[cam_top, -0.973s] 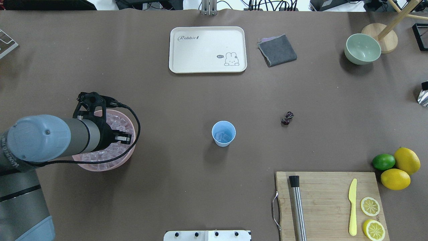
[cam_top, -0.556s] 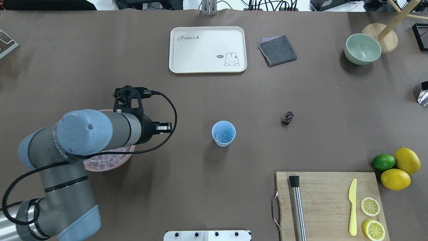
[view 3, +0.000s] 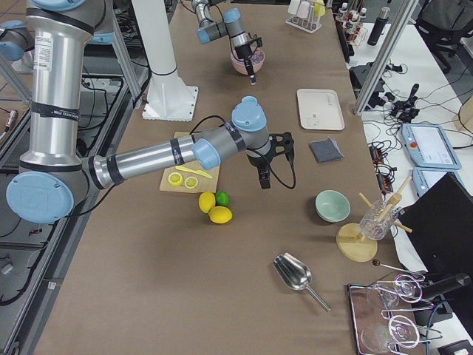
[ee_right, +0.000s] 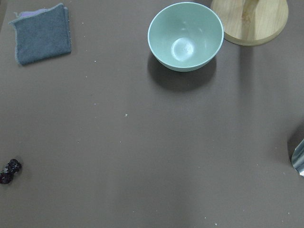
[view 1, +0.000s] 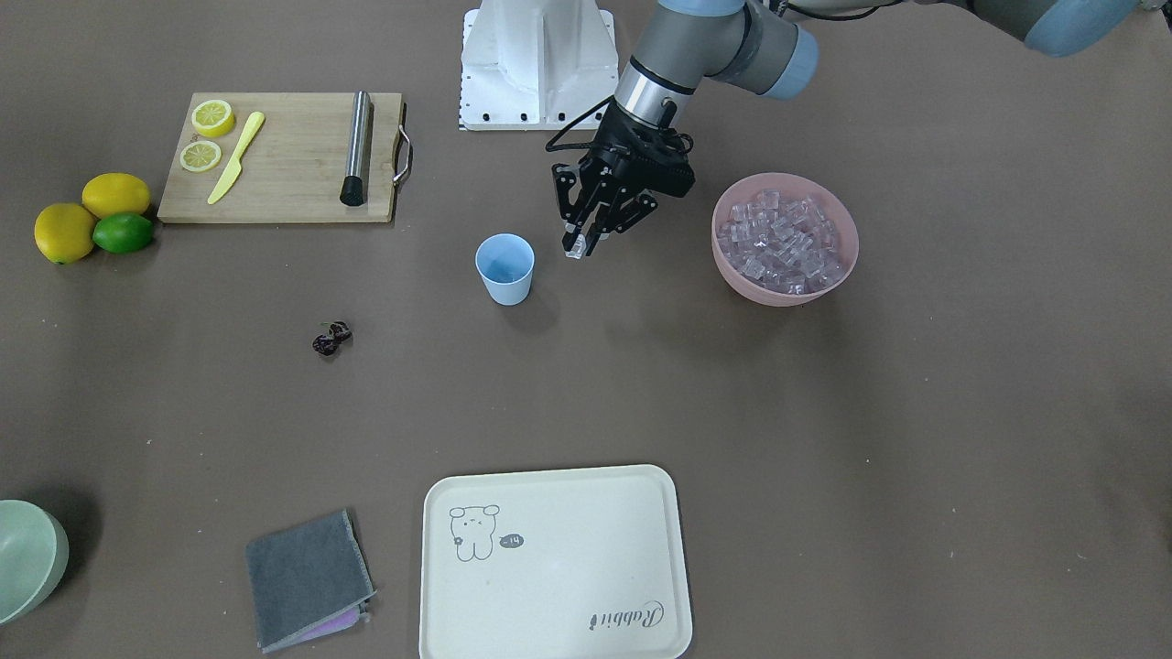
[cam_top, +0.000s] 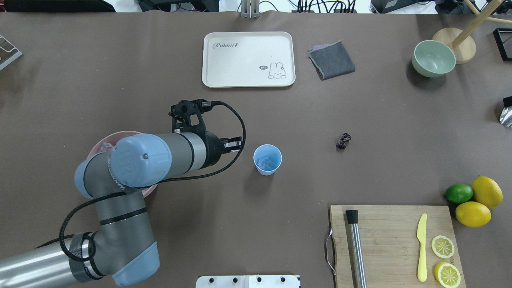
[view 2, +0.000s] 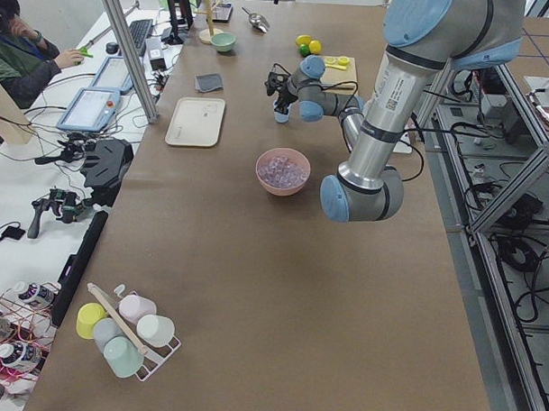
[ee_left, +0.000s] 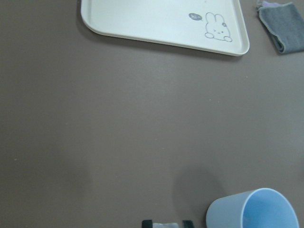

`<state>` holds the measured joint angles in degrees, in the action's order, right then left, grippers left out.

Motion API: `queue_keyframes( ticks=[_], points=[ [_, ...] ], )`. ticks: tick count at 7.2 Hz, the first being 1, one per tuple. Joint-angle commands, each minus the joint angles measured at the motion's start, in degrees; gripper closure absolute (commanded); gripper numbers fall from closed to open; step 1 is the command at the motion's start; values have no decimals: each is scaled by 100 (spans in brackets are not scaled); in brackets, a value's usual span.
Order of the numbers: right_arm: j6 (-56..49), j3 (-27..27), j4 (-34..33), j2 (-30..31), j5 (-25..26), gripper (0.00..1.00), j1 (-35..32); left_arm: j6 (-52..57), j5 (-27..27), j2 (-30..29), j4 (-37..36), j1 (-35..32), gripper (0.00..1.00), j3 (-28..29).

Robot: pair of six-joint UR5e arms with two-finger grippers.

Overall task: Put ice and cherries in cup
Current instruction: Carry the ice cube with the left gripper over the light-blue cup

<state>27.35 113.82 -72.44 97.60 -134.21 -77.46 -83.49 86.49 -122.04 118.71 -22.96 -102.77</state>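
Observation:
The light blue cup stands mid-table with a few ice cubes in its bottom. My left gripper hangs just beside the cup on the pink bowl's side, above rim height, shut on one clear ice cube. The cup's rim shows at the lower right of the left wrist view. More ice fills the pink bowl. The dark cherries lie on the table on the cup's other side, also low left in the right wrist view. My right gripper shows only in the exterior right view; I cannot tell its state.
A cream tray, a grey cloth and a pale green bowl sit along the far side. A cutting board with a muddler, knife and lemon slices lies near right, beside lemons and a lime.
My left arm has swung right from over the pink bowl across the table to just beside the cup, carrying the ice cube. Nothing else moved.

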Motion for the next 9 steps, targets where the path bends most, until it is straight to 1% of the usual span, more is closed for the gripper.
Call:
queue_keyframes(
  ticks=[1, 3, 4, 5, 6, 8, 9],
  points=[
    [7, -9, -7, -4, -9, 0, 20, -465, -735, -320, 65, 413, 100, 196],
    [7, -35, -7, -13, -9, 0, 29, -650, -1106, -487, 65, 625, 100, 344],
    [7, -44, -7, -13, -17, 0, 29, -669, -1204, -618, 65, 652, 100, 502],
    [7, -53, -7, -13, -17, 0, 38, -678, -1205, -628, 82, 653, 100, 513],
    [15, -53, -7, -13, -17, 0, 38, -678, -1240, -646, 274, 653, 84, 521],
    [42, -53, -16, -30, -17, 0, 73, -634, -1205, -602, 311, 653, 2, 574],
    [68, -53, -16, -39, -17, 0, 99, -599, -1205, -593, 250, 653, 2, 583]
  ],
)
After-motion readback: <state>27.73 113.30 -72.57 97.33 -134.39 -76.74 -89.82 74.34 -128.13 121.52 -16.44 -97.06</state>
